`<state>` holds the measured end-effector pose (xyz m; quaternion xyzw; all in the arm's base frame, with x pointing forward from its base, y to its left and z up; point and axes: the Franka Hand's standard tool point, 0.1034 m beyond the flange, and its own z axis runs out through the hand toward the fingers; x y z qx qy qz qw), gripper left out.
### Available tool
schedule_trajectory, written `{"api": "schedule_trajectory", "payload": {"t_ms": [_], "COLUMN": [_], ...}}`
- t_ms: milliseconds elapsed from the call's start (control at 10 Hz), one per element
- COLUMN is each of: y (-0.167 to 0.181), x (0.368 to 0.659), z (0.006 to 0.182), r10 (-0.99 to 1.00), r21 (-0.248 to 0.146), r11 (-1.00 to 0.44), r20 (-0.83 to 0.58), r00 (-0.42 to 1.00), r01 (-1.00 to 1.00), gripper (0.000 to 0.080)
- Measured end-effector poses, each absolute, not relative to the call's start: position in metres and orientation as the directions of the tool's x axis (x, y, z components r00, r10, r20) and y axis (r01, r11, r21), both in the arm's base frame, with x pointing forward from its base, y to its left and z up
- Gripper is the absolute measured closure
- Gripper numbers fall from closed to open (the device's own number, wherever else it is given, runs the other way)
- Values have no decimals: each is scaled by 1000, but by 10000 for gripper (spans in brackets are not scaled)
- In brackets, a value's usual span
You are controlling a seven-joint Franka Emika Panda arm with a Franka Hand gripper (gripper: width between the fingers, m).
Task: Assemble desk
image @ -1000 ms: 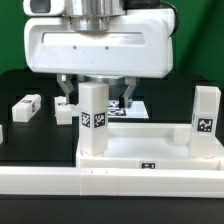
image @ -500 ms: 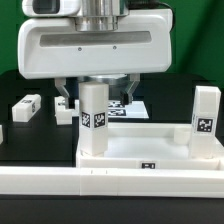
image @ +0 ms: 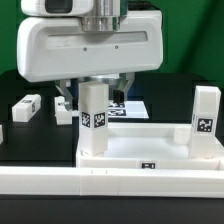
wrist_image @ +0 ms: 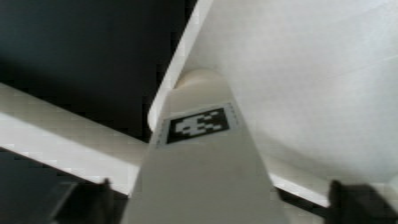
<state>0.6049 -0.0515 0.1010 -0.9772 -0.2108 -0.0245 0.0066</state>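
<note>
The desk top [image: 160, 148], a white rimmed tray, lies on the black table. One white tagged leg [image: 93, 120] stands upright in its corner on the exterior view's left, and a second leg [image: 205, 113] stands in the corner on the right. My gripper [image: 97, 93] hangs over the left leg, open, one finger on each side of its top. In the wrist view the leg [wrist_image: 205, 150] fills the space between my dark fingers [wrist_image: 79, 202], with a gap showing on one side. My gripper [wrist_image: 222, 208] is not clamped on it.
A loose white leg [image: 27, 106] lies on the table at the exterior view's left, and another white part [image: 64, 111] lies behind the upright leg. The marker board [image: 133, 106] is behind the desk top. A long low white rail [image: 110, 185] runs along the front.
My gripper has turned in place above the left leg. The legs and desk top have not moved.
</note>
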Motion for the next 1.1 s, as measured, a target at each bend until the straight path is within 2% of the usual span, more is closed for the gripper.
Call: {"api": "schedule_trajectory", "payload": {"t_ms": [200,600,800,1100], "y": [-52,-55,-54,-56], "x": [605,604,604,604], "z": [101,100,101,99], "r10": [410,350,143,-107], "r21": [-2,-14,-29,-54], "r11": [-912,-936,-989,-993], "r20": [51,51,50,49], "r00": [911,935,988,993], "r01": [411,351,145,-105], "gripper": [512,511,511,511]}}
